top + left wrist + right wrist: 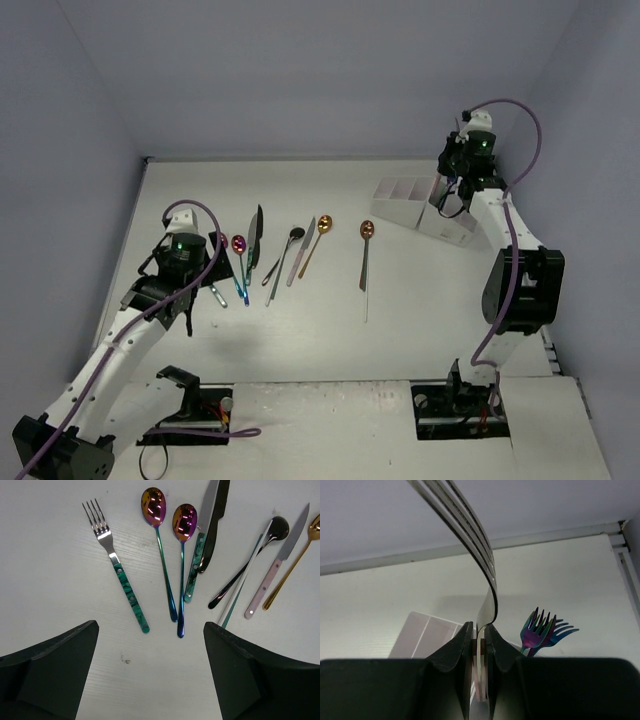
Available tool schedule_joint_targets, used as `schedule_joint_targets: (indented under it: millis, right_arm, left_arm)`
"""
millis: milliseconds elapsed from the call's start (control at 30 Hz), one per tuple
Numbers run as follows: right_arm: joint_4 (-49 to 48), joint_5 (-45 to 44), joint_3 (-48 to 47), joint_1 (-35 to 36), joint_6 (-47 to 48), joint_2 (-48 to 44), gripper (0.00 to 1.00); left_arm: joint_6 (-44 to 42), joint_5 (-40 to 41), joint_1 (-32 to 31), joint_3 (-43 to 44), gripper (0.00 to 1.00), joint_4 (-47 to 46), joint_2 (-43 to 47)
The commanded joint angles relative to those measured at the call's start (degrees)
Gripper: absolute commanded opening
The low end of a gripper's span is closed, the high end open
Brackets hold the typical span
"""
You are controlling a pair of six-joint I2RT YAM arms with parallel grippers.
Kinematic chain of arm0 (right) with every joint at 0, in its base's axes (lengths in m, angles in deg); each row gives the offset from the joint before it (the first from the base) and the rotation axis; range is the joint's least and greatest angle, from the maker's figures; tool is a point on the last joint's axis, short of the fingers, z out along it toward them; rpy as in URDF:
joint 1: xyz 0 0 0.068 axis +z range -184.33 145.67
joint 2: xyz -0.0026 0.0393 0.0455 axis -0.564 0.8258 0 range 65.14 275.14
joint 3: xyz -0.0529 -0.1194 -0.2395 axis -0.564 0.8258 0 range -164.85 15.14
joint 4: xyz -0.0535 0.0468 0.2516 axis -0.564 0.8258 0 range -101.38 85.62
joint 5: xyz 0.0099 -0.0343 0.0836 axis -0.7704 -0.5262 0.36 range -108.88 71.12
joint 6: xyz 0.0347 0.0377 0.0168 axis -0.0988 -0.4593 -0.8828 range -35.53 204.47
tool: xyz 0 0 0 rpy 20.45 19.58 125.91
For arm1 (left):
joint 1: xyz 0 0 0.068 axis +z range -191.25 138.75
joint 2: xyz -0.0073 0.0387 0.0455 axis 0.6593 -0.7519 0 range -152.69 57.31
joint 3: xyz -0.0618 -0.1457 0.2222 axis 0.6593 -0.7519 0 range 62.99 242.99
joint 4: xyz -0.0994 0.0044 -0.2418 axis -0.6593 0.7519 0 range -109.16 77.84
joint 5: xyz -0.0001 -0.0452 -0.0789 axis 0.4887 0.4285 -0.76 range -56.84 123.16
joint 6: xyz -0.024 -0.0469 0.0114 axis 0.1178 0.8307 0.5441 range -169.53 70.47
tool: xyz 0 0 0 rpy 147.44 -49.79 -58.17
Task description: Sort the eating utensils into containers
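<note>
My left gripper point(188, 264) is open and empty above the table point(45, 555), its fingers point(60, 655) just short of the handle ends of a green-handled fork point(117, 565) and two rainbow spoons point(156, 510). Beside them lie a green-handled knife point(196, 565), a black knife point(215, 525), a black spoon point(277, 527), a pink-handled knife point(272, 575) and a gold spoon point(314, 527). My right gripper point(479, 627) is shut on a silver fork point(465, 525), tines up, over the white containers point(415, 205). Rainbow forks point(542, 627) stand in one compartment.
A copper spoon point(366, 232) lies with another utensil mid-table, between the utensil row and the containers. The table's back edge meets the wall behind the containers. The arm bases sit at the near edge.
</note>
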Motion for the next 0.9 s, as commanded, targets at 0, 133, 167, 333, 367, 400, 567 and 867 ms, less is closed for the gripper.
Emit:
schedule_joint_targets:
  millis: [0,133,167,333,367,400,567,867]
  right_arm:
    - [-6.1,-0.1,-0.7,-0.3,2.2,0.4,0.0]
    - [-8.4,-0.4,3.7,-0.3,1.7,-0.1,0.0]
    - [-8.7,-0.4,4.0,-0.3,1.5,-0.4,0.0]
    - [-9.9,-1.1,8.3,-0.3,0.6,-0.8,0.1]
    - [-10.0,-1.1,8.8,-0.3,0.6,-0.9,0.17]
    - [-10.1,-1.2,9.4,-0.3,0.5,-1.1,0.24]
    - [-9.8,-2.6,11.1,-0.2,0.4,-3.9,0.44]
    - [-2.6,-8.7,13.5,0.1,-2.2,-17.8,0.55]
  left_arm:
    - [1.5,-1.1,0.2,1.1,0.84,-1.0,-0.4]
    - [1.9,-1.2,0.2,0.9,0.84,-1.1,-0.8]
    - [1.9,-1.2,0.2,1.0,0.84,-1.0,-1.0]
    - [2.6,-0.8,0.2,0.6,0.84,-0.9,-1.3]
    - [2.9,-0.5,0.3,0.6,0.84,-0.6,-1.5]
    - [3.3,-0.3,0.3,0.6,0.84,-0.2,-1.6]
    - [5.7,0.2,0.3,-0.1,0.84,1.3,-1.6]
    - [12.1,-0.9,3.4,-2.4,0.84,3.8,-2.6]
